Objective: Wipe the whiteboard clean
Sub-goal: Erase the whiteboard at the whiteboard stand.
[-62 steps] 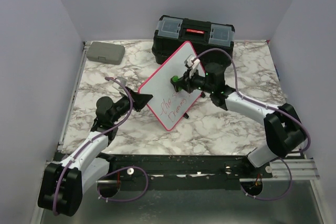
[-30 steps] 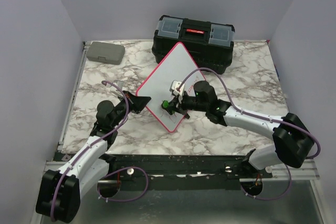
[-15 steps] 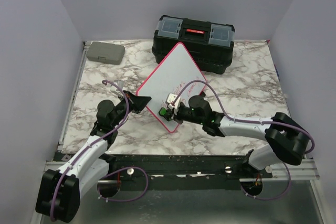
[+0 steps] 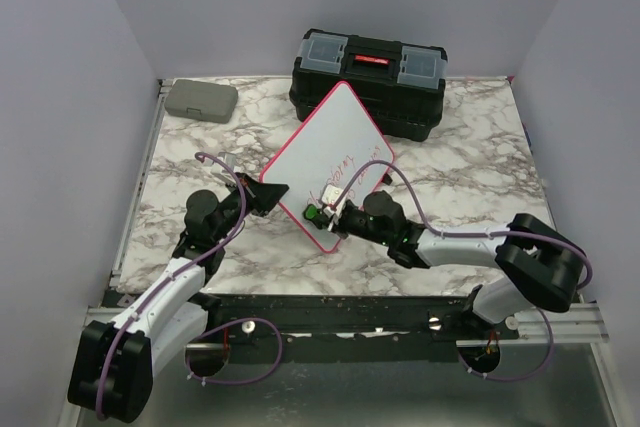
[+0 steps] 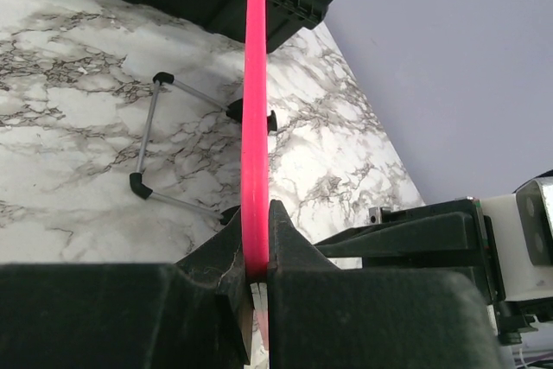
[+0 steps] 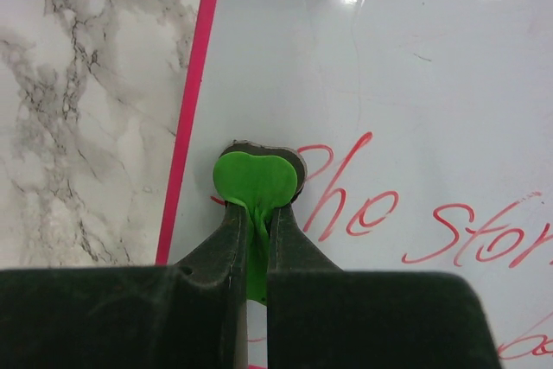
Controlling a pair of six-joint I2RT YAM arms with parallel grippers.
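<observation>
Soft, even light from overhead keeps the top view bright, with only faint shadows on the marble table [image 4: 470, 147] beneath the arms. In the right wrist view, white glare patches sit along the upper edge of the whiteboard [image 6: 432, 101], and the right gripper [image 6: 257, 210] is a dark blur at the bottom. The left gripper [image 5: 257, 231] is equally soft, while the tabletop behind it is sharp.

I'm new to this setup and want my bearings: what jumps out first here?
A pink-framed whiteboard stands tilted at mid-table, its edge pinched in the left arm's jaws. The right arm's jaws hold a green-handled eraser against it beside red handwriting. A black toolbox sits behind.
</observation>
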